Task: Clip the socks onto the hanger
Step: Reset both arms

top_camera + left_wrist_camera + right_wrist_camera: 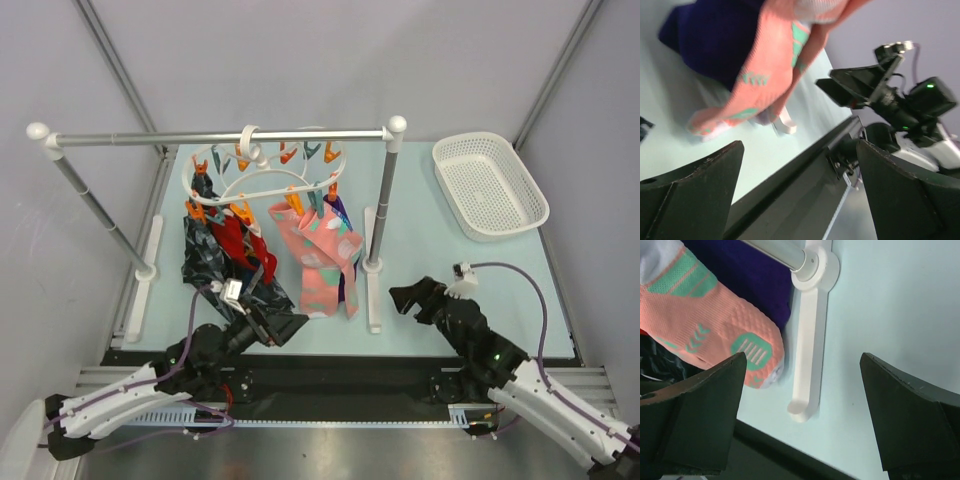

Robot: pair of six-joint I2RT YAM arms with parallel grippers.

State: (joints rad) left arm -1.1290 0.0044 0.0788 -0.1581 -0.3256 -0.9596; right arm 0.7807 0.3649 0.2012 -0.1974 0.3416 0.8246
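Observation:
The white oval hanger (262, 185) hangs by its hook from the grey rail, with orange and teal clothespins. Salmon-pink socks (320, 255) with teal patches hang from its front right clips; they also show in the left wrist view (772, 75) and the right wrist view (715, 325). Red socks (237, 238) hang at the front left beside a dark navy cloth (208, 255). A purple cloth (347, 285) hangs behind the pink socks. My left gripper (290, 327) is open and empty, raised by the table's near edge in front of the socks. My right gripper (408, 297) is open and empty, right of the rail's right foot.
The grey rail (220, 137) with white ball ends stands on two white feet (372, 290). A white mesh basket (488, 185) sits at the back right. Grey frame posts rise at both sides. A black strip runs along the table's near edge (800, 165).

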